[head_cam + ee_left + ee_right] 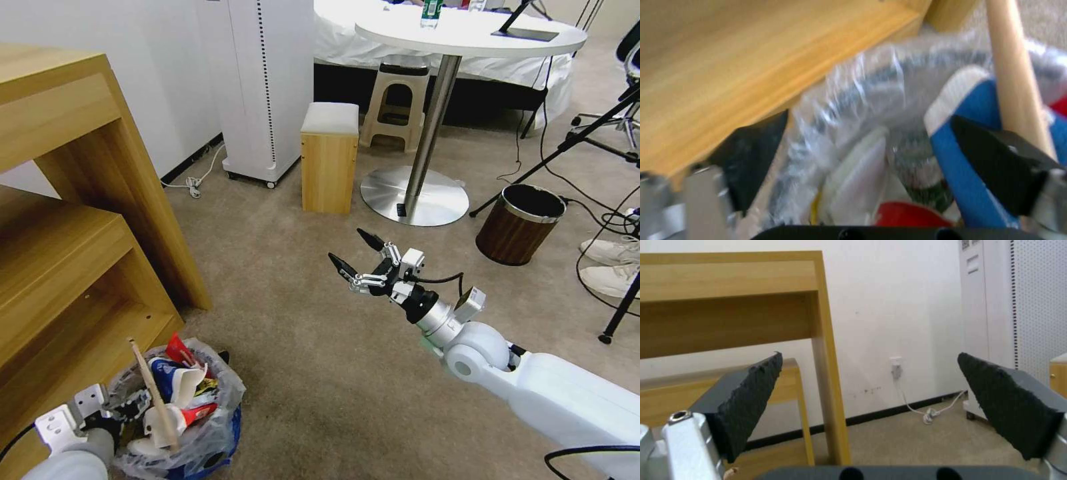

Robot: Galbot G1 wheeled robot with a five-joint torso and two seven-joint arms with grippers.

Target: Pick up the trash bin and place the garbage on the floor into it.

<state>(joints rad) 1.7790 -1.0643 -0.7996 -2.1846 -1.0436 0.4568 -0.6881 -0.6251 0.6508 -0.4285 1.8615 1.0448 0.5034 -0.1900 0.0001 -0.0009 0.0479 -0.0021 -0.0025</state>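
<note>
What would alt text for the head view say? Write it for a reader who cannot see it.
The left pincer hangs open over the trash bin, stuffed with garbage, beside a wooden shelf unit. The right pincer hangs open and empty above bare floor. Behind stand a brown bin and a round table.

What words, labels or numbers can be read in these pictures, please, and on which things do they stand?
None can be read.
Bottle on the round table: green label, too small to read.
Paper cups in the trash bin: red and blue print, no legible text.
White cabinet: a panel, blurred.
</note>
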